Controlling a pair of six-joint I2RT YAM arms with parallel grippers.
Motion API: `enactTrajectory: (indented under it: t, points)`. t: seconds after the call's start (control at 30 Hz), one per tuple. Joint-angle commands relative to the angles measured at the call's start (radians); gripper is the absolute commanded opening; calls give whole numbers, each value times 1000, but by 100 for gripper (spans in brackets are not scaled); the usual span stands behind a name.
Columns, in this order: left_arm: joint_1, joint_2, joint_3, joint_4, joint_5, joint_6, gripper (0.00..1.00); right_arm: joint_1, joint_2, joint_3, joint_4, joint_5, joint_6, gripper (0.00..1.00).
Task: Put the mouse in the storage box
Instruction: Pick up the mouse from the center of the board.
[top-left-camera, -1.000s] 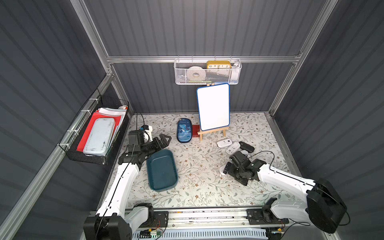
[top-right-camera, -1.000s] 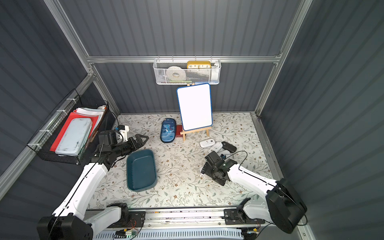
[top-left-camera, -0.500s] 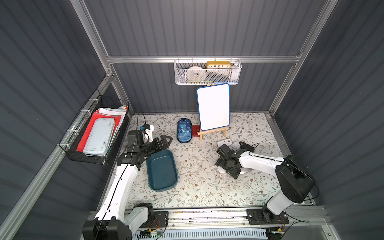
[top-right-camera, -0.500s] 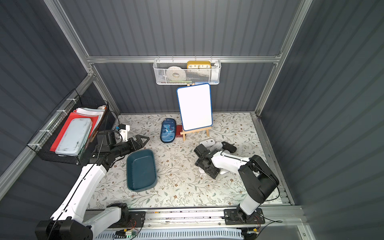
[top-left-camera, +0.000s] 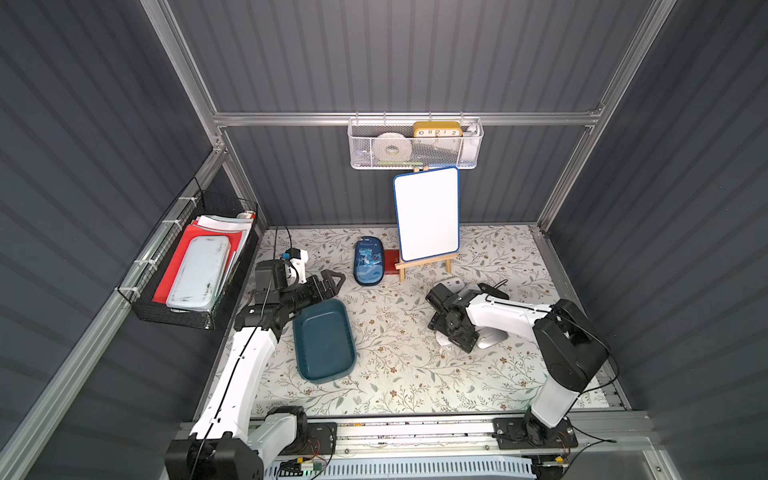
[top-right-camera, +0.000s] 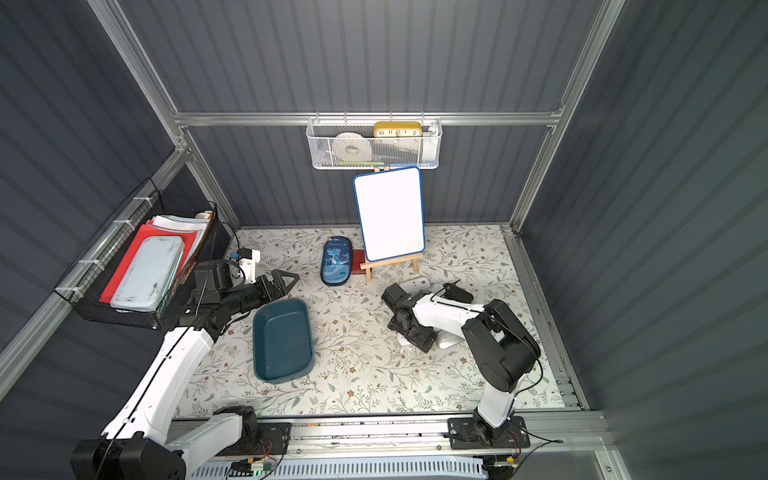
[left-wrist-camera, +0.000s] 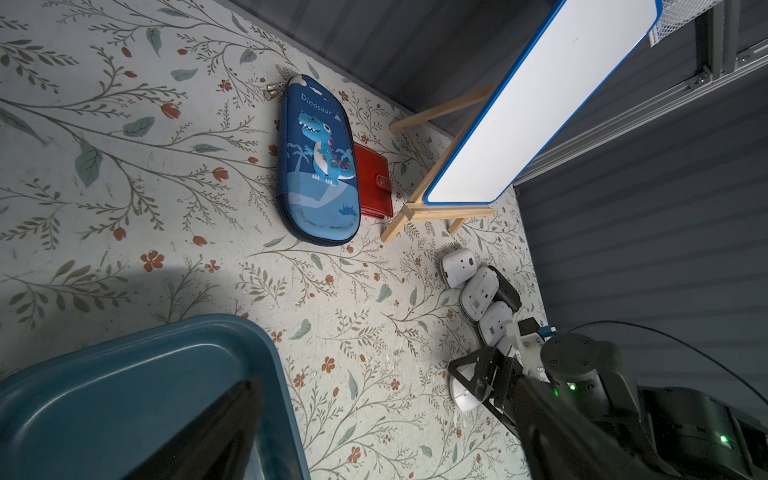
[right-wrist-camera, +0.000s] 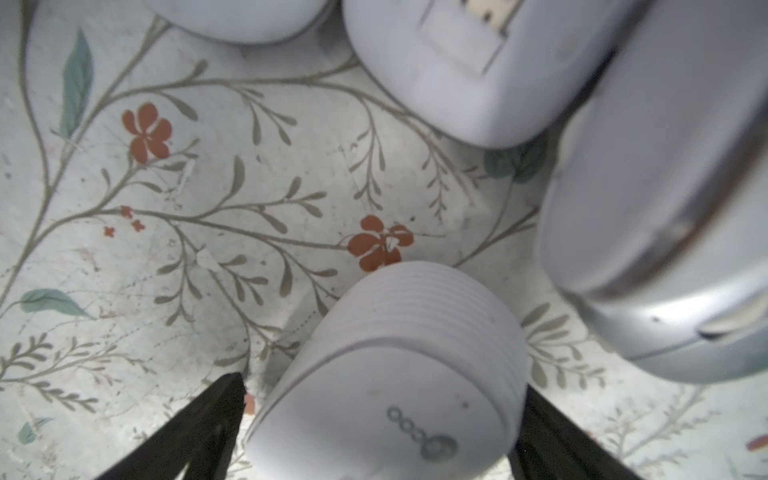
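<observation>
The dark teal storage box (top-left-camera: 324, 340) (top-right-camera: 282, 338) (left-wrist-camera: 145, 374) lies empty left of the table's middle. A white mouse (right-wrist-camera: 386, 415) (left-wrist-camera: 463, 399) (top-left-camera: 441, 340) sits on the floral mat at the right. My right gripper (right-wrist-camera: 382, 384) (top-left-camera: 452, 332) (top-right-camera: 412, 332) is low over it and open. Its black fingers (right-wrist-camera: 208, 419) stand on either side of the mouse, with a gap showing at one finger. My left gripper (top-left-camera: 332, 279) (top-right-camera: 286, 279) hangs open and empty above the box's far corner. One dark finger (left-wrist-camera: 224, 419) of it shows over the box.
A silver mouse (right-wrist-camera: 648, 216) (top-left-camera: 490, 337) lies right beside the gripped-around one. More white mice (left-wrist-camera: 478, 293) and a black one (left-wrist-camera: 505, 289) line up near the easel whiteboard (top-left-camera: 426, 216). A dinosaur pencil case (top-left-camera: 369, 262) and red wallet (top-left-camera: 390, 262) lie at the back.
My right arm has folded up and its gripper has swung left and back, coming down around the white mouse. The left gripper has hardly moved.
</observation>
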Motion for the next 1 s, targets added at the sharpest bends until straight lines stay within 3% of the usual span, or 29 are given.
enactTrajectory:
  t: [0.0,0.23,0.5,0.6,0.83,0.97]
  points:
    - [0,3,-15,1,22,23,99,-17,79,1,-10,16,-42,96]
    - [0,24,-13,0,19,20,99,-30,86,-11,1,9,-54,82]
    - [0,39,-15,6,-1,5,99,-38,10,-44,68,-22,-93,46]
    - [-1,40,-16,10,12,-4,99,-39,-58,-76,125,-54,-99,43]
    - [-64,-6,-84,157,279,-79,99,-39,-332,-168,290,-139,-34,36]
    - [-218,-49,-164,260,216,-167,99,-36,-471,-225,410,-184,76,36]
